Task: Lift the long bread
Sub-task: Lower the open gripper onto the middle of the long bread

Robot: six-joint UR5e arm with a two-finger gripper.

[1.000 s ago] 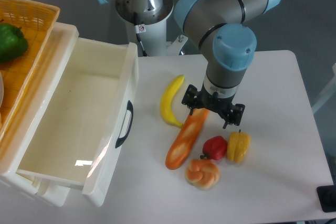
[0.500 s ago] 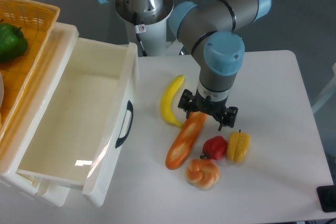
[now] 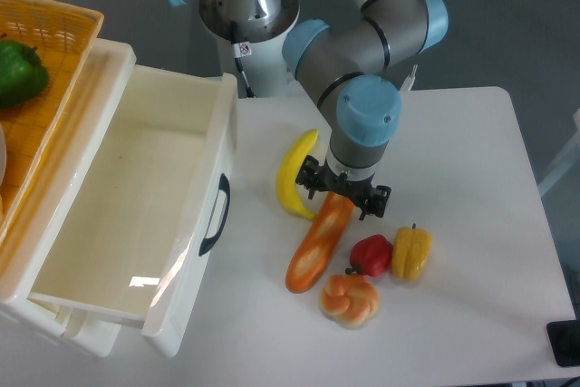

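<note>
Bread [image 3: 319, 240]: long orange-brown loaf lying flat on the white bench [image 3: 471, 142], centre of the frame, slanting from lower left up to upper right; its upper end runs under the claw.
Claw [image 3: 343, 195]: pointing straight down over the loaf's upper end, fingers spread to either side of it with a gap showing, so it reads as open and holding nothing; whether the tips touch the bread cannot be told.
Neighbours: banana [image 3: 294, 174] just beside the loaf's upper end on the left; red pepper [image 3: 371, 254] and yellow pepper [image 3: 411, 253] to the lower right; knotted bun [image 3: 349, 299] near the loaf's lower tip.
Left side: open white drawer [image 3: 136, 215] with a dark handle; above it a wicker basket [image 3: 54, 33] with a green pepper [image 3: 18, 72] in the upper left corner.
Handling: probably a light, stiff, hollow toy; the glossy skin looks slippery, and the rounded cross-section could squirt out of a pinch.
Grip point: across the narrow width. The claw sits near one end, so a lift from there would likely let the far end droop or swing; nearer the middle would balance better.
Risk: the left finger has little room beside the banana and may nudge it.
</note>
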